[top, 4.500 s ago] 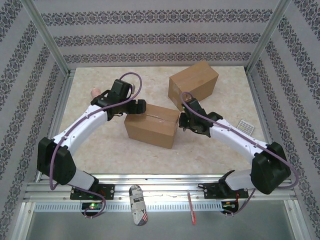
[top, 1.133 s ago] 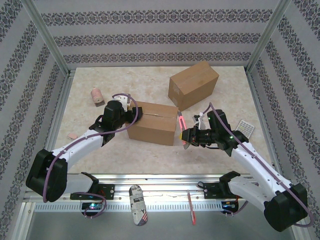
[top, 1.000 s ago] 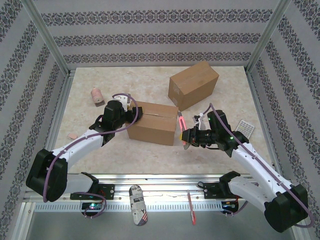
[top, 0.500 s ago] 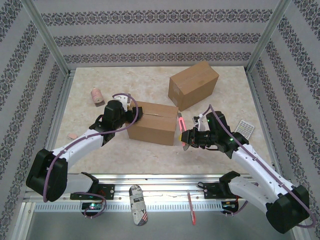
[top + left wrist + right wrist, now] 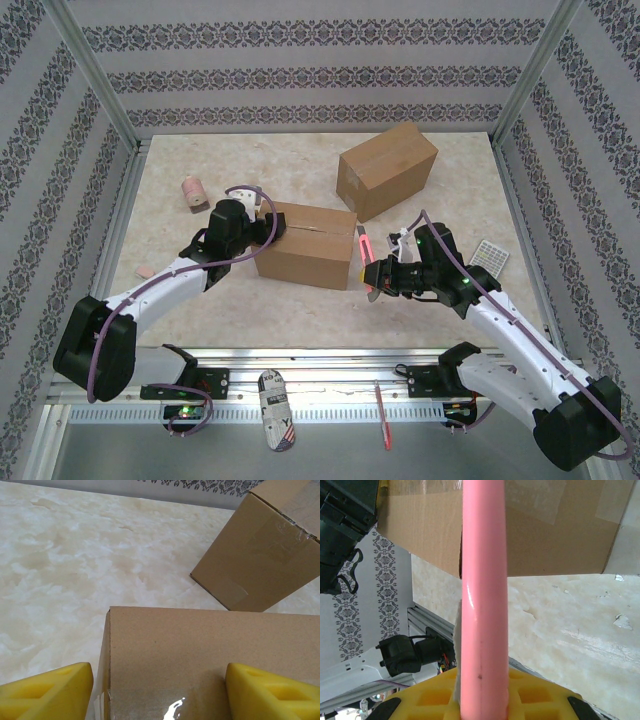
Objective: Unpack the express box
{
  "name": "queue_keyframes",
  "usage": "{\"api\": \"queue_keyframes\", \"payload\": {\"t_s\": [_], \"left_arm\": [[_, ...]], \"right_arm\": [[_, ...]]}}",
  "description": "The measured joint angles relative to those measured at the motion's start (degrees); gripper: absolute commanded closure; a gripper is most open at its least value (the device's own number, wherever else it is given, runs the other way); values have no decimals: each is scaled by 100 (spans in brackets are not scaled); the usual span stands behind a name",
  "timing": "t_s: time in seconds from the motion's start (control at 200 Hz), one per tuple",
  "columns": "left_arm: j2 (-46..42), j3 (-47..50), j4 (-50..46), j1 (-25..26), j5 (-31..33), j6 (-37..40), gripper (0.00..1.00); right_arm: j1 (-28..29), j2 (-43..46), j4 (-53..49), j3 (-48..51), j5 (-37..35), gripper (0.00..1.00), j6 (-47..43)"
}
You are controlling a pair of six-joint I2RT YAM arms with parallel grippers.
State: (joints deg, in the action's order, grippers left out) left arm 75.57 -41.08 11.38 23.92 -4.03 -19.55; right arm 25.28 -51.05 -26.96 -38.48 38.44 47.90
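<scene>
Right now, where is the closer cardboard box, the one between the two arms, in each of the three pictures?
Top view: the closer box sits mid-table, between the two arms.
Left wrist: the box takes up the lower right.
Right wrist: the box spans the top, behind the pink stick.
Shared landmark: the pale marbled tabletop.

My two arms, left [image 5: 150, 290] and right [image 5: 510, 330], are white shells with chunky black joints. A purple cable [image 5: 262, 198] loops along each. The finger pads [image 5: 45, 690] are yellow blocks with moulded recesses.
</scene>
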Motion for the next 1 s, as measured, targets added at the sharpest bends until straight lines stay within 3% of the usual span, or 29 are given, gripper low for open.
{"api": "queue_keyframes", "payload": {"t_s": [0.999], "left_arm": [[11,-9,-2,0,15,0,30]], "right_arm": [[87,-15,-20,0,-22,100,37]]}}
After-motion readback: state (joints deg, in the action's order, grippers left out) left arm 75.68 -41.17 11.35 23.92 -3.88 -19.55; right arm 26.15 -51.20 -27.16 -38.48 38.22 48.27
